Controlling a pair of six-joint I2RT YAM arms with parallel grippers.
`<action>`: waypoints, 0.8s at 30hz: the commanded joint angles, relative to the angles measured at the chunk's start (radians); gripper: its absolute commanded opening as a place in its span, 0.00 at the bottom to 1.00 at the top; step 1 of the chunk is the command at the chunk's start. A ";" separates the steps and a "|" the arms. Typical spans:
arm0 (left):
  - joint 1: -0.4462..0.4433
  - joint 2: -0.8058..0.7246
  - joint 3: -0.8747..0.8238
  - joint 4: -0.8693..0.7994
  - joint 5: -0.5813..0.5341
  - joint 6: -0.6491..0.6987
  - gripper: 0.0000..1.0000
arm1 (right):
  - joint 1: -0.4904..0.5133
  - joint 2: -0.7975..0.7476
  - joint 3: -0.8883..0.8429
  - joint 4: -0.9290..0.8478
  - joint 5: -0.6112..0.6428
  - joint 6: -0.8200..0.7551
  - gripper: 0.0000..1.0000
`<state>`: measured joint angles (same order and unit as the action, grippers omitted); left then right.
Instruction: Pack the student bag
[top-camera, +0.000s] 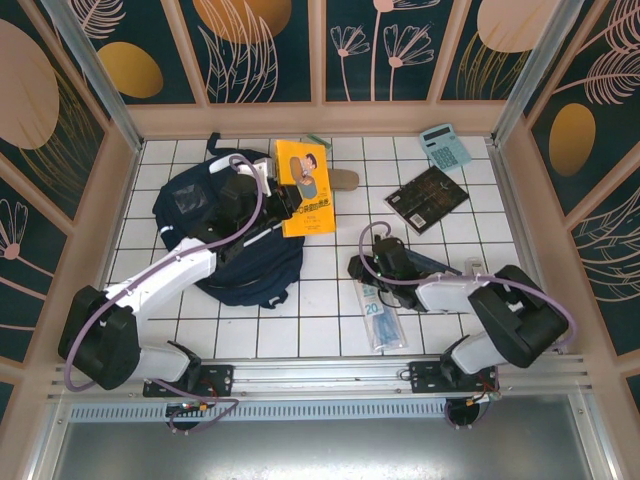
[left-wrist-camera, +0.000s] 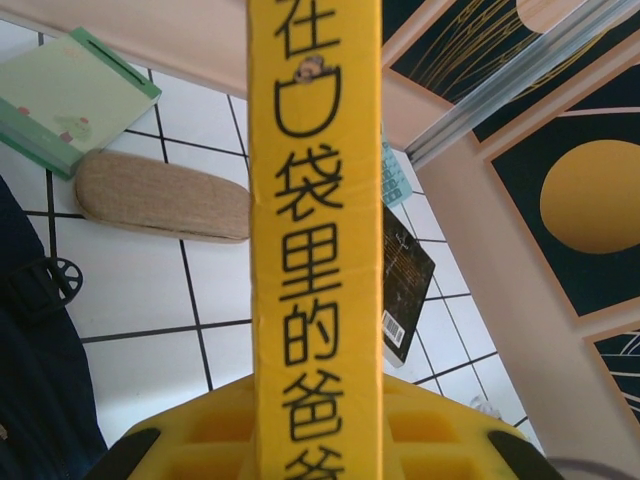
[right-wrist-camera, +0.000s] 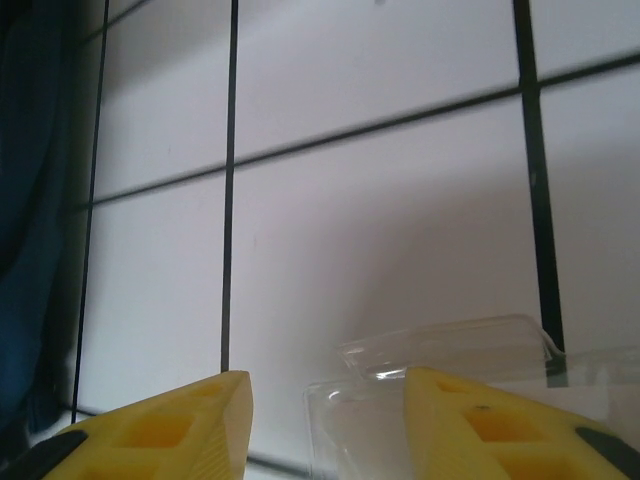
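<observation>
Stretching left arm (top-camera: 170, 280) diagonally from lower left of top view up toward upper centre, elbow bending near the left edge. Clamping left gripper (top-camera: 268, 186) on the spine of a yellow book (top-camera: 303, 187), pinching it upright between yellow fingers (left-wrist-camera: 225, 405) at bottom of left wrist frame. Folding right arm (top-camera: 505, 315) tight at lower right of top view, forearm pointing left toward frame centre. Holding right gripper (top-camera: 357, 268) low, just right of centre, spreading yellow fingertips (right-wrist-camera: 190, 420) apart at bottom of right wrist frame, leaving a clear gap.
</observation>
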<state>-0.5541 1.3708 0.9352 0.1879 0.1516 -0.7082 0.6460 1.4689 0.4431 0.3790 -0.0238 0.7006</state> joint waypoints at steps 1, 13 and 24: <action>0.003 -0.050 0.004 0.066 0.009 0.012 0.00 | -0.051 0.073 0.038 0.034 0.044 -0.053 0.45; 0.003 -0.078 -0.077 0.174 0.099 -0.058 0.00 | -0.129 -0.084 0.126 0.024 -0.070 -0.117 0.57; 0.003 -0.038 -0.140 0.462 0.320 -0.201 0.00 | -0.169 -0.236 0.135 0.218 -0.506 -0.072 0.86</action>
<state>-0.5541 1.3338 0.7902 0.4038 0.3622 -0.8482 0.4831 1.2201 0.5549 0.5152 -0.3637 0.6155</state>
